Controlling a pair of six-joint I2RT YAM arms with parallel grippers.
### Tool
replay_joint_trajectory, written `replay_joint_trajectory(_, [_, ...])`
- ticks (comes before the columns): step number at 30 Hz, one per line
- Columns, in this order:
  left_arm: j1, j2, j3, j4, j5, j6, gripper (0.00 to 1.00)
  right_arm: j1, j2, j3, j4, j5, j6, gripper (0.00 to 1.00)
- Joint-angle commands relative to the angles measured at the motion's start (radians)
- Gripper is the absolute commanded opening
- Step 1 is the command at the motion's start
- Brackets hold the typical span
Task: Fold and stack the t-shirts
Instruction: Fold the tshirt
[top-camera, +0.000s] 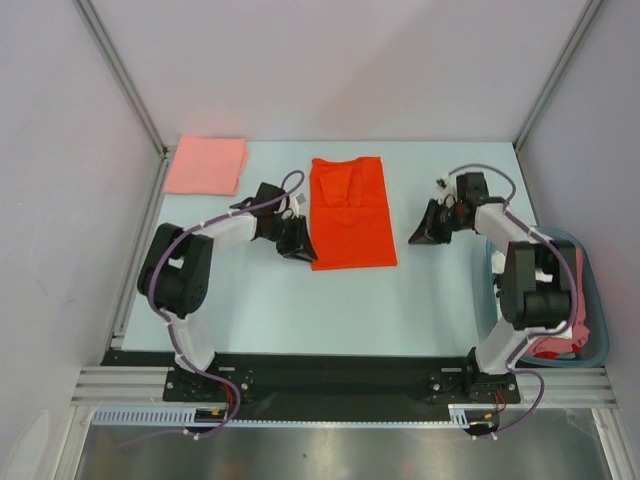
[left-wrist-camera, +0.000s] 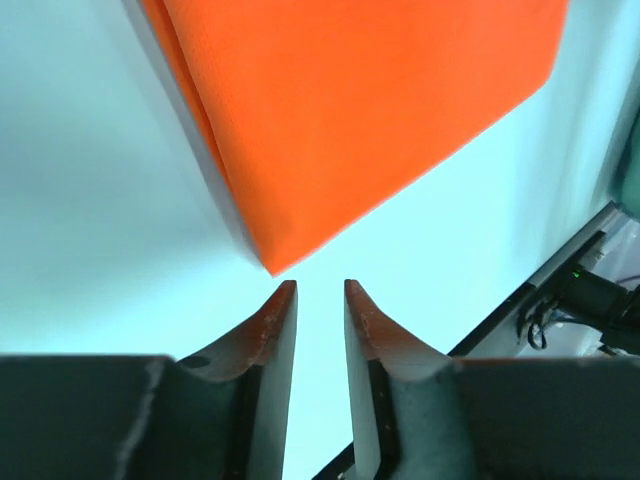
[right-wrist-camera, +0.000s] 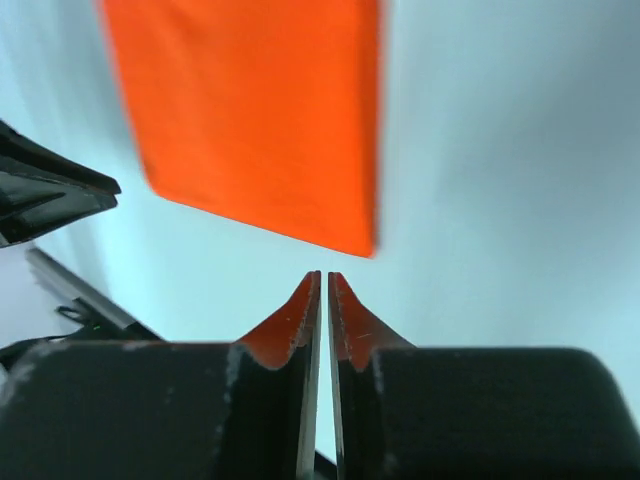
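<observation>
An orange t-shirt (top-camera: 350, 212) lies flat in the middle of the table, folded into a long rectangle with its sleeves turned in. My left gripper (top-camera: 297, 240) sits just off the shirt's near-left corner. In the left wrist view that corner (left-wrist-camera: 380, 110) lies right in front of the gripper (left-wrist-camera: 320, 285), whose jaws are narrowly apart and empty. My right gripper (top-camera: 425, 232) is to the right of the shirt, apart from it. In the right wrist view it (right-wrist-camera: 324, 275) is shut and empty, facing the shirt's near-right corner (right-wrist-camera: 260, 120). A folded pink t-shirt (top-camera: 206, 165) lies at the far left.
A blue-grey basket (top-camera: 594, 300) holding red and pink clothes (top-camera: 560, 340) stands at the table's right edge beside the right arm. Grey walls and metal frame posts bound the table on the left, back and right. The left gripper's fingers (right-wrist-camera: 50, 195) show in the right wrist view.
</observation>
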Motion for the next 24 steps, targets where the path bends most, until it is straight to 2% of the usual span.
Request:
replay_joint_trajectory(1, [-0.005, -0.147, 0.022, -0.079, -0.122, 0.083, 0.32, 0.080, -0.187, 0.107, -0.074, 0.209, -0.080, 0.12])
replay_joint_trajectory(2, [-0.005, -0.176, 0.022, -0.085, -0.132, 0.084, 0.32, 0.112, -0.210, 0.124, -0.082, 0.232, -0.084, 0.25])
replay_joint_trajectory(3, [-0.005, -0.185, 0.020, -0.088, -0.138, 0.086, 0.33, 0.124, -0.226, 0.132, -0.086, 0.264, -0.084, 0.32])
replay_joint_trajectory(5, [-0.006, -0.216, 0.011, -0.098, -0.149, 0.086, 0.33, 0.169, -0.273, 0.143, -0.090, 0.302, -0.084, 0.53])
replay_joint_trajectory(6, [-0.005, -0.225, 0.006, -0.099, -0.150, 0.086, 0.33, 0.183, -0.288, 0.143, -0.090, 0.351, -0.084, 0.96])
replay_joint_trajectory(7, [-0.006, -0.234, -0.004, -0.098, -0.156, 0.086, 0.33, 0.200, -0.324, 0.143, -0.085, 0.381, -0.079, 1.00])
replay_joint_trajectory(11, [-0.012, -0.288, -0.034, -0.104, -0.178, 0.086, 0.33, 0.200, -0.405, 0.100, -0.045, 0.407, 0.063, 1.00])
replay_joint_trajectory(13, [-0.019, -0.307, -0.052, -0.102, -0.187, 0.084, 0.33, 0.171, -0.434, 0.016, 0.011, 0.331, 0.162, 1.00])
replay_joint_trajectory(15, [-0.029, -0.333, -0.066, -0.098, -0.218, 0.069, 0.33, 0.111, -0.470, -0.078, 0.111, 0.158, 0.208, 1.00])
replay_joint_trajectory(16, [-0.032, -0.339, -0.087, -0.086, -0.225, 0.061, 0.32, 0.099, -0.471, -0.142, 0.165, 0.136, 0.284, 0.98])
replay_joint_trajectory(18, [-0.037, -0.348, -0.109, -0.072, -0.230, 0.023, 0.28, 0.088, -0.433, -0.172, 0.193, 0.076, 0.308, 0.90])
replay_joint_trajectory(19, [-0.037, -0.344, -0.133, -0.050, -0.222, 0.006, 0.28, 0.097, -0.416, -0.175, 0.176, 0.077, 0.306, 0.79])
replay_joint_trajectory(21, [-0.037, -0.330, -0.162, -0.018, -0.198, -0.049, 0.25, 0.094, -0.360, -0.199, 0.185, 0.068, 0.324, 0.67])
replay_joint_trajectory(22, [-0.037, -0.310, -0.169, -0.009, -0.193, -0.069, 0.25, 0.089, -0.342, -0.209, 0.211, 0.056, 0.326, 0.56])
replay_joint_trajectory(24, [-0.036, -0.291, -0.179, 0.005, -0.181, -0.152, 0.24, 0.089, -0.295, -0.218, 0.226, 0.060, 0.323, 0.46])
